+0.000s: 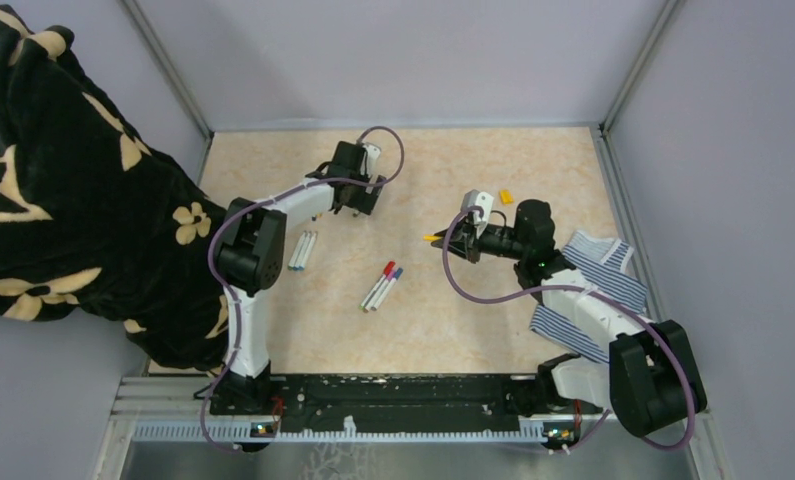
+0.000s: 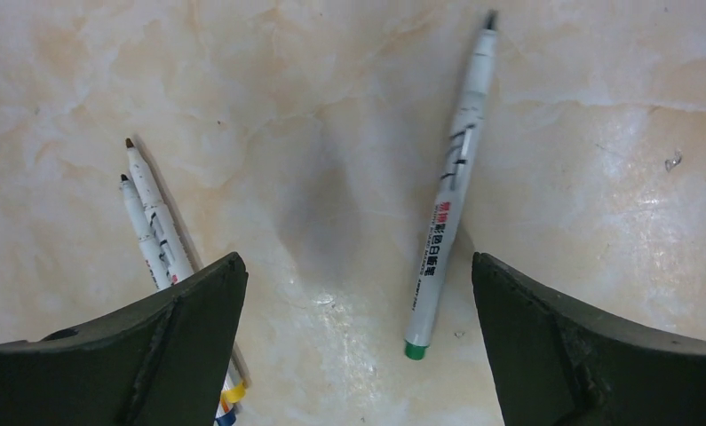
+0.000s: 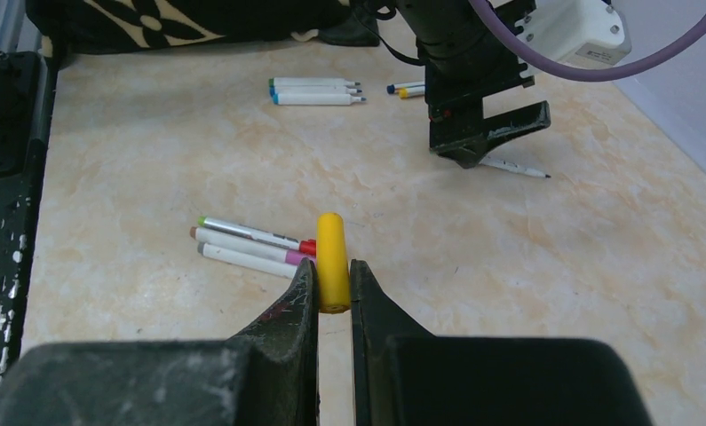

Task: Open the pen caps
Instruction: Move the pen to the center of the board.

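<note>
Right end effector pinching yellow pen cap, left end effector spread over green-ended pen on table

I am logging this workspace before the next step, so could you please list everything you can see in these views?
Thin white-barrelled marker pens: at least eight, coloured ends; three mid-table, a cluster further left, two plus one green-ended below the left pincer.
Short yellow plastic cap: one, clamped in the right pincer.
Small orange plastic cap: one, loose, far right.
Blue-and-white striped cloth: one, right edge.
Black flowered cloth: one, left edge.
Beige marbled table: one.
Left pincer: open.
Right pincer: shut on the yellow cap.
</note>
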Available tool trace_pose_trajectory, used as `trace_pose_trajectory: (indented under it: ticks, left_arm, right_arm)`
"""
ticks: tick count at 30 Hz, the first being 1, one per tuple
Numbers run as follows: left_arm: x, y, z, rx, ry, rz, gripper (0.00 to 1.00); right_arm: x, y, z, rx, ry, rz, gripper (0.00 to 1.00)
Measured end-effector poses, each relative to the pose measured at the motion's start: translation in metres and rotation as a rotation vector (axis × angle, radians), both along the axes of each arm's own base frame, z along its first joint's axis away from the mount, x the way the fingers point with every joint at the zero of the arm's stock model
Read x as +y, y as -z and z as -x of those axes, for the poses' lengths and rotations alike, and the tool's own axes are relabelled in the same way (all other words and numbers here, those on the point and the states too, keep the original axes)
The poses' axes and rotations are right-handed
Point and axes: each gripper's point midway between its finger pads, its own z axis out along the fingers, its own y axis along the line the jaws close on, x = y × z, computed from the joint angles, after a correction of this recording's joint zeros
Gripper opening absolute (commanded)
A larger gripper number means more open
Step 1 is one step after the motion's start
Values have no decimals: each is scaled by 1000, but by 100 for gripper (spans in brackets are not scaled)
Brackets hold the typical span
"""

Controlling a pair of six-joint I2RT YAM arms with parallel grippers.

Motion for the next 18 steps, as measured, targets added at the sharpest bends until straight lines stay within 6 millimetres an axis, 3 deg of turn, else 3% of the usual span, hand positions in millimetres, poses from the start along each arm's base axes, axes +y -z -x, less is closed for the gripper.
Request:
trace_pose_trajectory:
  ticks: [6,10,15,18]
  left_arm:
    - [7,-3,-3,-25,-40,-45,99]
    - [8,-4,-4,-30,-41,-47,89]
    - [-8,-2,-1,-9,68,-16,87]
    - [-18,1,1,3,141,-6,79]
  right_arm:
    - [0,0,0,1,-1,-1,0]
    - [-1,-1,-1,-1,1,-3,0]
    - [-1,-1,-1,-3,1,-4,0]
    - [-1,-2,-1,-3,0,-4,0]
